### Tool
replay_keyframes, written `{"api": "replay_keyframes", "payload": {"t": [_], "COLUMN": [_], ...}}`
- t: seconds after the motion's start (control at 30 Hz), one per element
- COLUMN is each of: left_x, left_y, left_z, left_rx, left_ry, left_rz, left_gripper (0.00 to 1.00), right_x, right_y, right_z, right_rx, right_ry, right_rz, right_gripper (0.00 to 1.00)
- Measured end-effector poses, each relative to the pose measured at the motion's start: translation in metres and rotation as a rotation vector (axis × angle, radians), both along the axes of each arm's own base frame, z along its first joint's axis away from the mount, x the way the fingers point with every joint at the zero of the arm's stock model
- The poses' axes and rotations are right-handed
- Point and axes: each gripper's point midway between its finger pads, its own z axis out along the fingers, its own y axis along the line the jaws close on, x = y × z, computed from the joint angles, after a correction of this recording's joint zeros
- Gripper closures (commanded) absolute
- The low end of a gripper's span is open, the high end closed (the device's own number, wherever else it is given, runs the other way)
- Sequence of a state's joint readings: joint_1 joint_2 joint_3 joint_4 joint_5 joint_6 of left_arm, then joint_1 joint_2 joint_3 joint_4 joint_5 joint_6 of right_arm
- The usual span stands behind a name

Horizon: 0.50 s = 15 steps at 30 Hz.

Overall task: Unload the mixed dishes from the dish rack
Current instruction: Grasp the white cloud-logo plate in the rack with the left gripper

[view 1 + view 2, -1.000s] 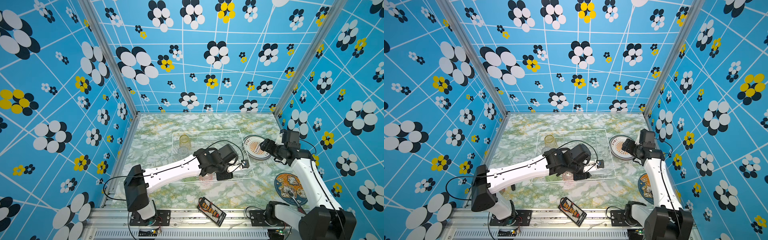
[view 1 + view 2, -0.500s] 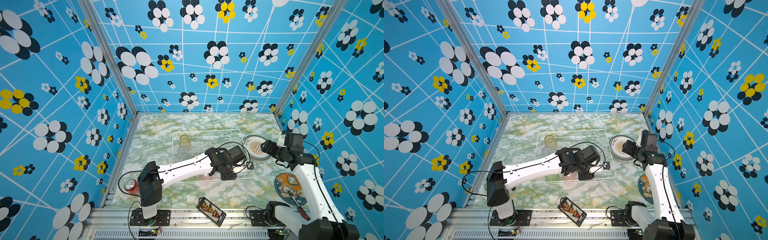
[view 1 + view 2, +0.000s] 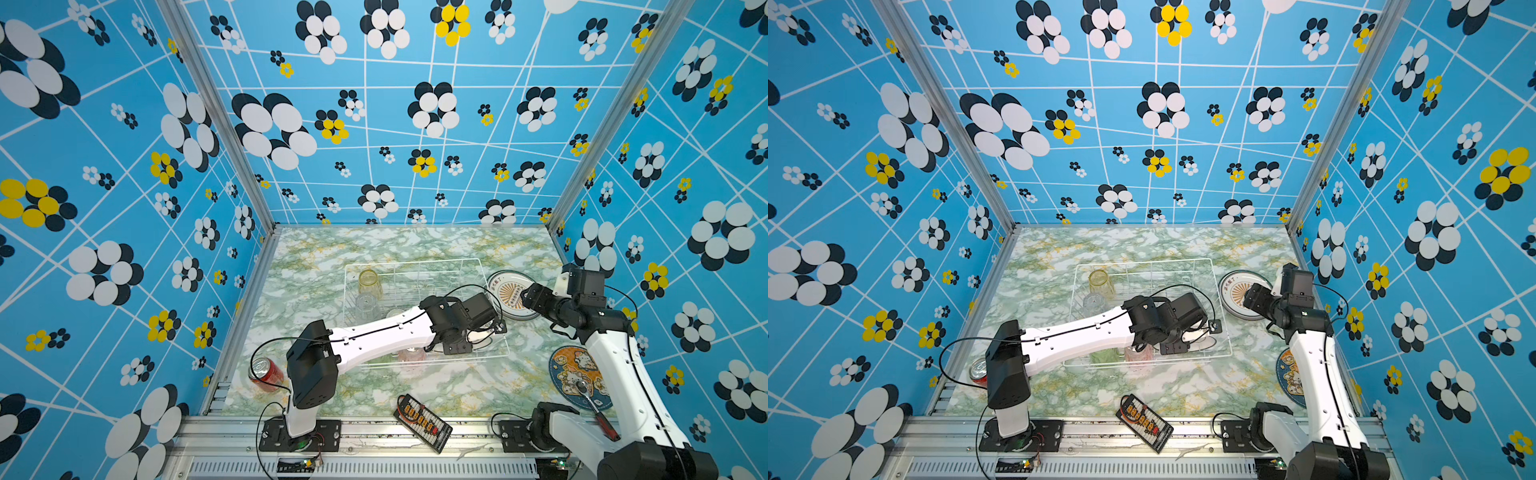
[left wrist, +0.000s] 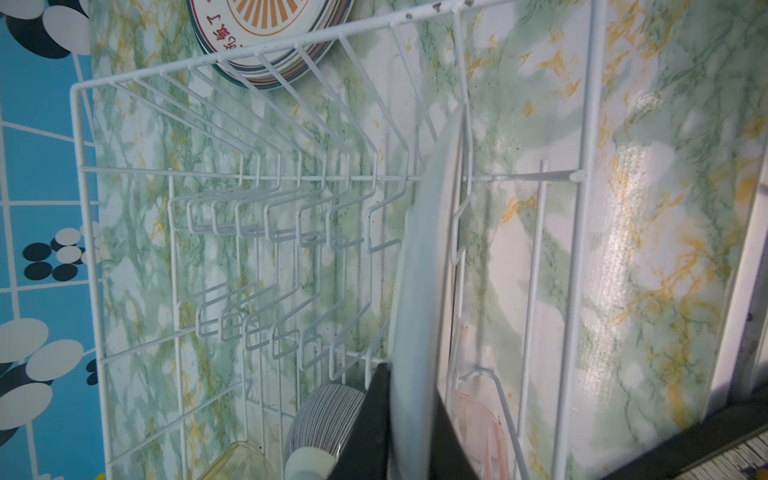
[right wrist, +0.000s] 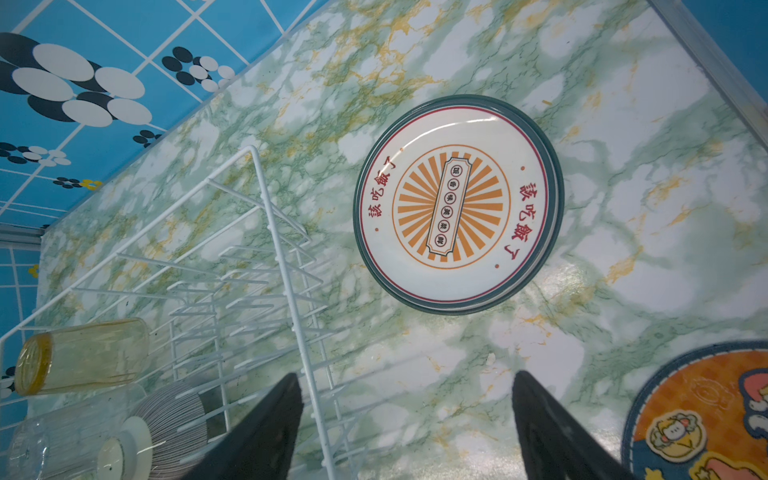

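Observation:
The white wire dish rack (image 3: 415, 264) sits mid-table. My left gripper (image 4: 409, 415) is shut on a white plate (image 4: 419, 270) standing on edge in the rack's near right slots; both top views show that plate (image 3: 1200, 337) under the left wrist. A yellow tumbler (image 3: 369, 282), a clear tumbler (image 3: 365, 307), a pink tumbler (image 3: 412, 355) and a striped bowl (image 4: 324, 415) remain in the rack. Stacked teal-rimmed plates (image 5: 457, 203) lie flat on the table right of the rack. My right gripper (image 5: 405, 415) hangs open beside them, holding nothing.
A red can (image 3: 266, 372) stands at the near left, behind the left arm's base. The round blue cartoon mat (image 3: 575, 378) lies near right with a red-handled tool (image 3: 600, 417) on it. A black connector board (image 3: 422, 422) rests at the front edge.
My left gripper has stayed in about the same place inside the rack and closed on the upright plate. The right arm has barely moved and stays open.

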<state>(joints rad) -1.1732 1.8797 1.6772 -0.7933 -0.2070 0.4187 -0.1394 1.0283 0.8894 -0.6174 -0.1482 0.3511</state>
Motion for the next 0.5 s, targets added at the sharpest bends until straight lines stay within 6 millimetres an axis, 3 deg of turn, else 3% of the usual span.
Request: {"api": "replay_keyframes", "payload": {"t": [0.2, 0.5], "left_x": [0.0042, 0.0011], "left_y": [-0.0013, -0.0037], "left_z": [0.0008, 0.0051], "left_rx": [0.003, -0.025], "left_ry": [-0.035, -0.09], "left_rz": [0.017, 0.017], "left_gripper": [1.0, 1.0], "right_x": [-0.0012, 0.0008], "right_y": [0.0002, 0.0019], "right_z": [-0.0051, -0.006], "right_rx": [0.001, 0.007], "right_ry": [0.008, -0.013], "right_rz": [0.0, 0.007], "right_gripper": [0.19, 0.19]}}
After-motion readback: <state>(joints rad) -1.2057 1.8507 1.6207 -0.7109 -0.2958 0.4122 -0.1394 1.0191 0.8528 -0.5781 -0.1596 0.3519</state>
